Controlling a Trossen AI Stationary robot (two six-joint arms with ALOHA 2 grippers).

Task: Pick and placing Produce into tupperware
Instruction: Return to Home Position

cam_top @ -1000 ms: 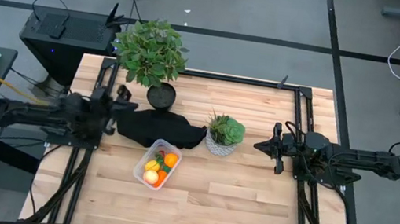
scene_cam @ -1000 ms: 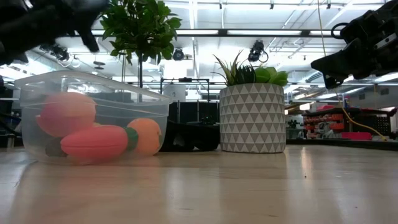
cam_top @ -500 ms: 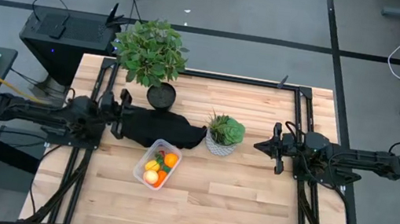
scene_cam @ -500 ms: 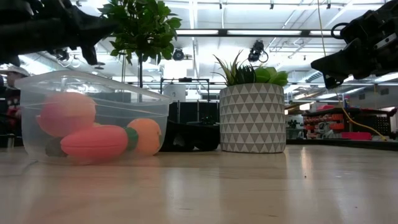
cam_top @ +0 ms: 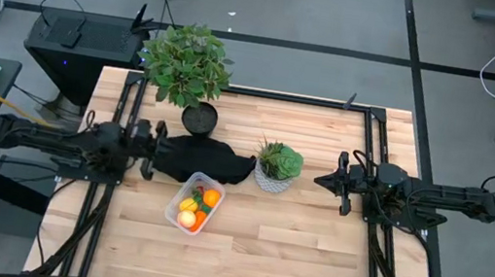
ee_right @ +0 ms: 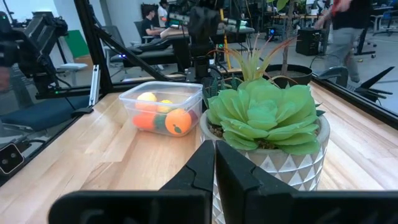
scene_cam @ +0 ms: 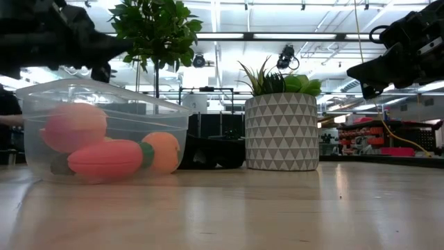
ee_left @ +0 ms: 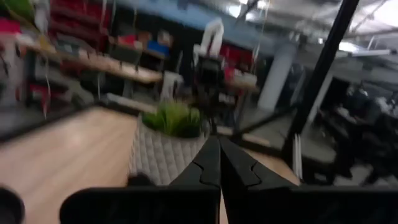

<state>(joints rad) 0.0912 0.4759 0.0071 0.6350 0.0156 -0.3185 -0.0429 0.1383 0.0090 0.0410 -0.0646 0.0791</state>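
Several toy produce pieces [cam_top: 196, 207]: all inside the tupperware; a round orange [cam_top: 210, 197], a yellow piece [cam_top: 188, 205], a pink-red round fruit [scene_cam: 73, 126] and a long reddish piece with a green end [scene_cam: 104, 158].
Tupperware: small clear plastic rectangular container with rounded corners [scene_cam: 139, 111], standing on the light wooden worktop [cam_top: 289, 253], a little left of its middle.
Cloth: crumpled black fabric [cam_top: 195, 160] just behind the container.
Succulent: green rosette in a white triangle-patterned pot [cam_top: 277, 168], beside the cloth's right end.
Left gripper [cam_top: 157, 137]: raised over the cloth's left end, fingers pressed together, holding nothing.
Right gripper [cam_top: 319, 180]: raised to the right of the patterned pot and apart from it, pointing at it, fingers pressed together, holding nothing.
Leafy plant: bushy green plant in a black pot [cam_top: 187, 63] at the worktop's back edge.
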